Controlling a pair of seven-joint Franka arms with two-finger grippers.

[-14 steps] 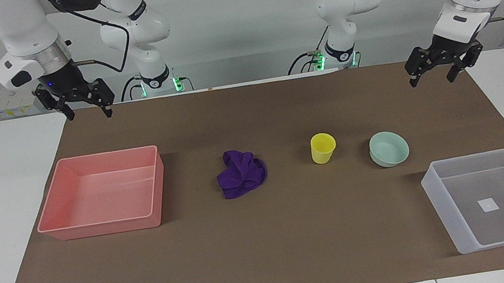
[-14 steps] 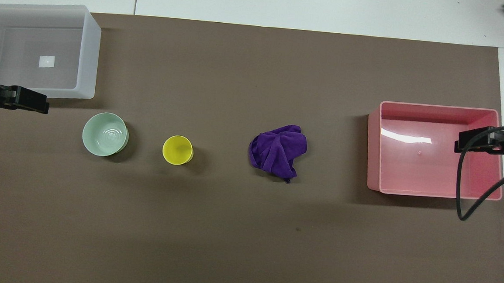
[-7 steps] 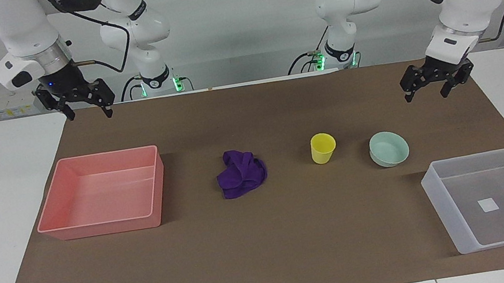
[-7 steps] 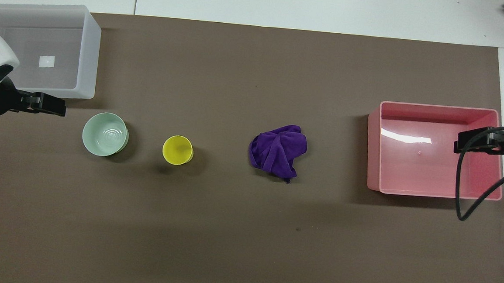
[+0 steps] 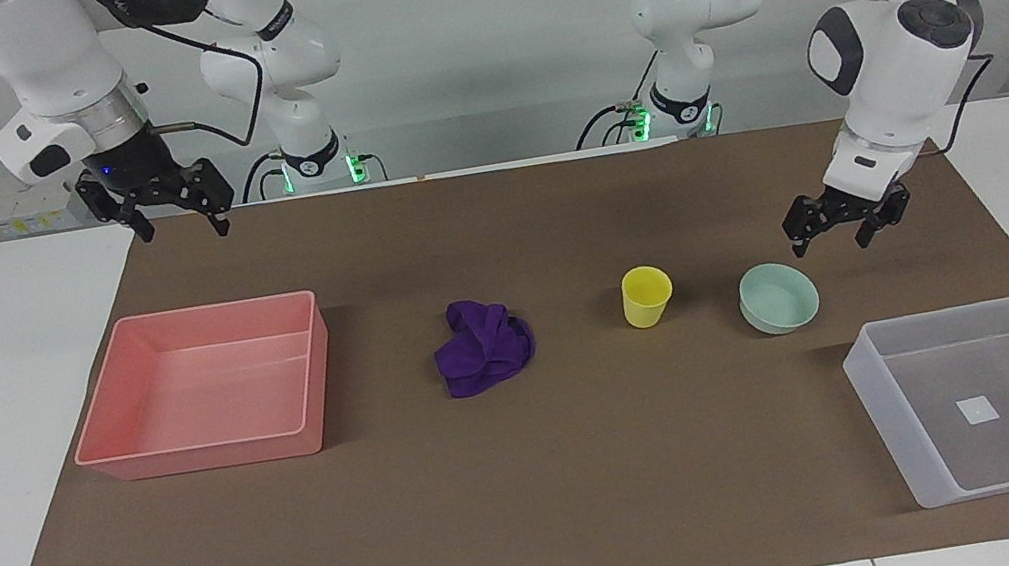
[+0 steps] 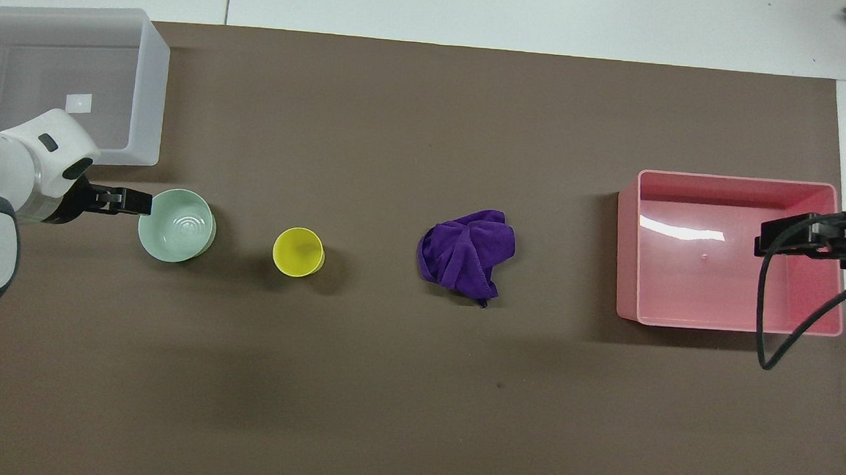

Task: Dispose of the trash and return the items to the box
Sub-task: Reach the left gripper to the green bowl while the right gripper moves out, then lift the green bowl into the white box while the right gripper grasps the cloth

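Brown mat (image 5: 539,500) covers most of the table. Pink bin (image 5: 207,386) sits at the right arm's end, holding nothing; the box (image 5: 1008,391), translucent with a white sticker inside, sits at the left arm's end, farthest from the robots, also holding nothing. Between them, in a row: purple cloth (image 5: 482,345) bunched near mid-table, yellow cup (image 5: 646,295) upright, mint bowl (image 5: 778,296) upright, nearest the box. Left gripper (image 5: 836,228) hangs well above the table, just beside the bowl on its outer side, fingers spread wide, holding nothing, not touching the rim. Right gripper (image 5: 170,214) waits high over the mat edge by the pink bin, fingers apart, also unladen. Nothing sorted yet; judged step: left arm approaching the bowl. Risks: the bowl's wall is shallow and sloped, so a pinch on the rim may slip or flip it; a descent off-centre could shove the bowl toward the cup and topple that. The cloth is limp, and a grab could catch only one fold.
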